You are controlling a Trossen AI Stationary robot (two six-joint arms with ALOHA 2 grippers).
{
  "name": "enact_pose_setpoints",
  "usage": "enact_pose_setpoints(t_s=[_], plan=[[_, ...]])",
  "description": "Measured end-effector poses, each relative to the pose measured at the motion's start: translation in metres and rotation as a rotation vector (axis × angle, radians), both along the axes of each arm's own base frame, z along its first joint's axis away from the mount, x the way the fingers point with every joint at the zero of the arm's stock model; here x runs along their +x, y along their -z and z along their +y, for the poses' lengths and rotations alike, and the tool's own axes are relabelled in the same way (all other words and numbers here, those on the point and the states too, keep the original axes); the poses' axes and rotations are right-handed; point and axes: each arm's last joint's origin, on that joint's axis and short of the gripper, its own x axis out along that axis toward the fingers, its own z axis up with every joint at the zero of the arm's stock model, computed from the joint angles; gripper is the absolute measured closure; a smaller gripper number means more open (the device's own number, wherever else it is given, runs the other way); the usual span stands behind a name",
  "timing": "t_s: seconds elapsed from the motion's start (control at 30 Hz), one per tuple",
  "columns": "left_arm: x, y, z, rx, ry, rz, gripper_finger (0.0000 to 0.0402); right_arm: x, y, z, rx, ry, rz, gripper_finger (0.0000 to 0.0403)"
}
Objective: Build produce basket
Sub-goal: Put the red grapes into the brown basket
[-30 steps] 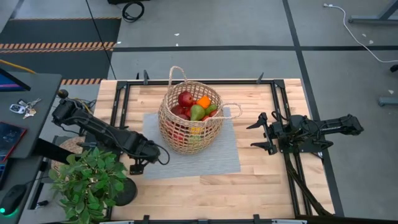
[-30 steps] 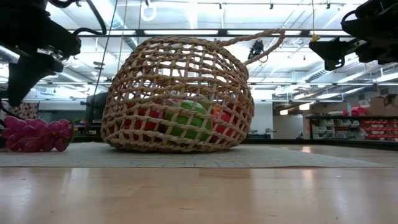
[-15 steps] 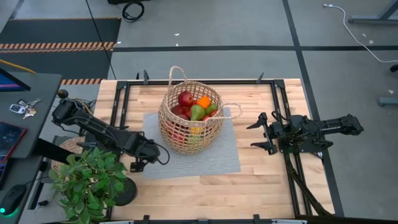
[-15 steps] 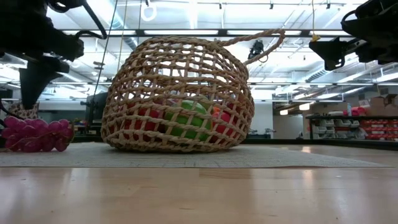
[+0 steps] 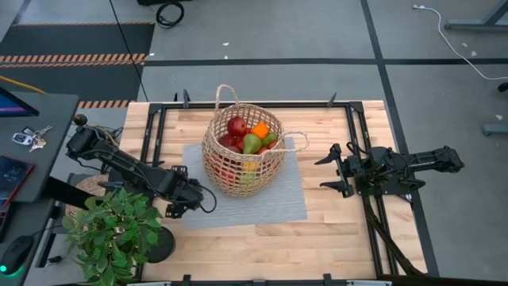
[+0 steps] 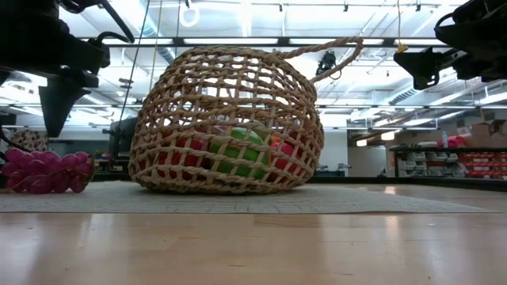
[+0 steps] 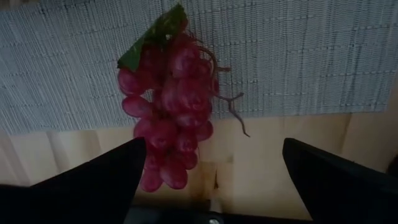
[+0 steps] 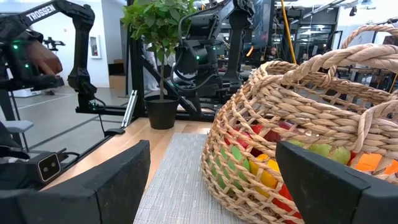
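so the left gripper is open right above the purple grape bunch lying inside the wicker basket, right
Not quite. The purple-red toy grape bunch is not inside the round tan woven wicker basket; it lies outside it, on the edge of the grey woven placemat. The left wrist view shows this, with the left gripper above the bunch, fingers open. The low view also shows the grapes beside the basket.

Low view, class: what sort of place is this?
Probably a robotics lab or workshop: strip ceiling lights, stocked shelving behind, and other robot arms on stands beyond the table.
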Motion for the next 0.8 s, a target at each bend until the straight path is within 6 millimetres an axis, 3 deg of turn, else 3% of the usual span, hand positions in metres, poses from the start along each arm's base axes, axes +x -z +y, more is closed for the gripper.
enact_pose_setpoints(t_s=[0.17, 0.3, 0.5, 0.8], plan=[[0.000, 0.002, 0.002, 0.049, 0.035, -0.017, 0.0015, 0.000, 0.000, 0.000, 0.000, 0.001, 0.000, 0.0052], [-0.006, 0.017, 0.007, 0.079, 0.016, 0.006, 0.0015, 0.000, 0.000, 0.000, 0.000, 0.000, 0.000, 0.0052], [-0.011, 0.030, 0.024, 0.109, -0.181, 0.035, 0.0015, 0.000, 0.000, 0.000, 0.000, 0.000, 0.000, 0.0052], [-0.017, 0.046, 0.045, 0.046, -0.313, 0.114, 0.0015, 0.000, 0.000, 0.000, 0.000, 0.000, -0.001, 0.0052]])
